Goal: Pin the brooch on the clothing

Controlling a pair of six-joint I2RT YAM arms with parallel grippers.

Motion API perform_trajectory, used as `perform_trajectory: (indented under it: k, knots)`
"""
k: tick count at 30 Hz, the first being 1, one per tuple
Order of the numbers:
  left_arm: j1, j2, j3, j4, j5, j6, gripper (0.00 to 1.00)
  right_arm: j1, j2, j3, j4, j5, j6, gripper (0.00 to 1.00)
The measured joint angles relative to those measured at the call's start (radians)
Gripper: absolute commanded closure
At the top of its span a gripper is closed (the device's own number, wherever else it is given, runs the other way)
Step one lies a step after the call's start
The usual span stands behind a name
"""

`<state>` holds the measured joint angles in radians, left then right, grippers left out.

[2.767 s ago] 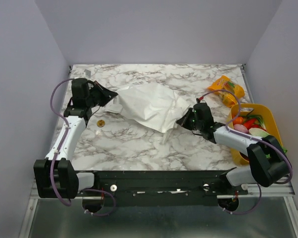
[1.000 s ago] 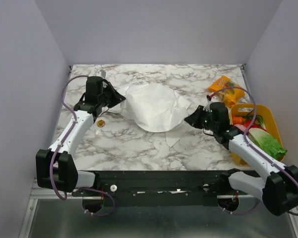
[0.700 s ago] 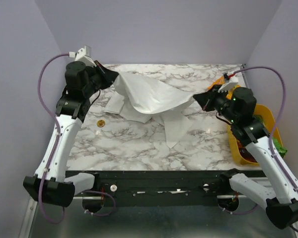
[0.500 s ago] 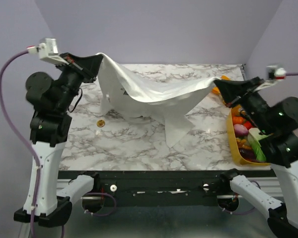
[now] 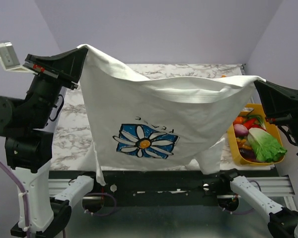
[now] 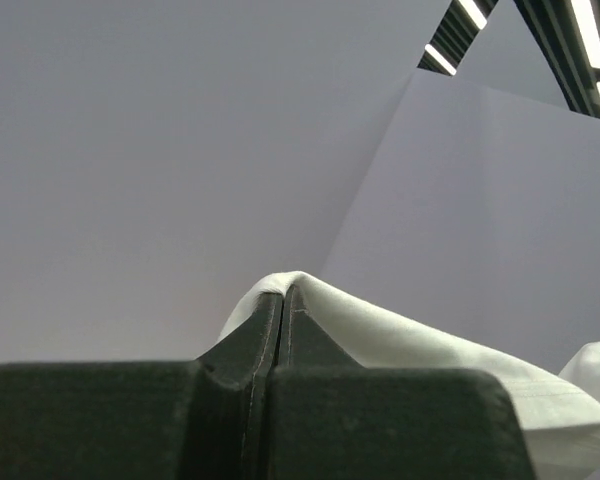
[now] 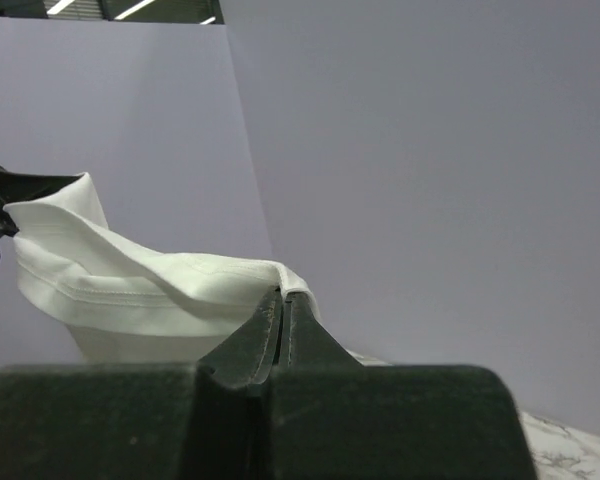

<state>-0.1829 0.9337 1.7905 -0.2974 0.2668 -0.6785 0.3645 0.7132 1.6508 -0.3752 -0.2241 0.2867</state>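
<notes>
The white T-shirt [image 5: 154,106] hangs spread out high above the table, its blue, white and yellow flower emblem [image 5: 146,141] facing the top camera. My left gripper [image 5: 82,49] is shut on the shirt's upper left corner; in the left wrist view [image 6: 283,292] the cloth [image 6: 410,335] drapes over the closed tips. My right gripper [image 5: 258,82] is shut on the upper right corner; in the right wrist view [image 7: 285,295] the hem [image 7: 130,285] runs off to the left. The brooch is hidden behind the hanging shirt.
A yellow basket [image 5: 268,111] with a lettuce [image 5: 264,144] and other toy vegetables stands at the table's right edge. The marble table [image 5: 69,129] shows left of the shirt and behind it. Grey walls close in on three sides.
Both arms have risen sharply and moved apart, lifting the shirt off the table and stretching it out so the emblem shows. The brooch, seen earlier on the table's left, is now covered.
</notes>
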Motion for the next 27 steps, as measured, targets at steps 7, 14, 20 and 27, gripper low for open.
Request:
perform_trajectory:
  k: [7, 14, 20, 27]
  knots:
    - [0.0, 0.196, 0.035, -0.08, -0.001, -0.002, 1.0, 0.0, 0.155, 0.016, -0.027, 0.077, -0.002, 1.0]
    - [0.0, 0.507, 0.165, -0.122, -0.013, -0.011, 1.0, -0.041, 0.481, 0.085, -0.002, 0.104, -0.026, 1.0]
    - [0.016, 0.859, 0.675, -0.196, -0.019, -0.032, 1.0, -0.256, 0.851, 0.428, 0.008, -0.097, 0.112, 1.0]
    - [0.099, 0.809, 0.593, -0.062, -0.038, -0.059, 1.0, -0.347, 0.986, 0.721, 0.033, -0.215, 0.211, 1.0]
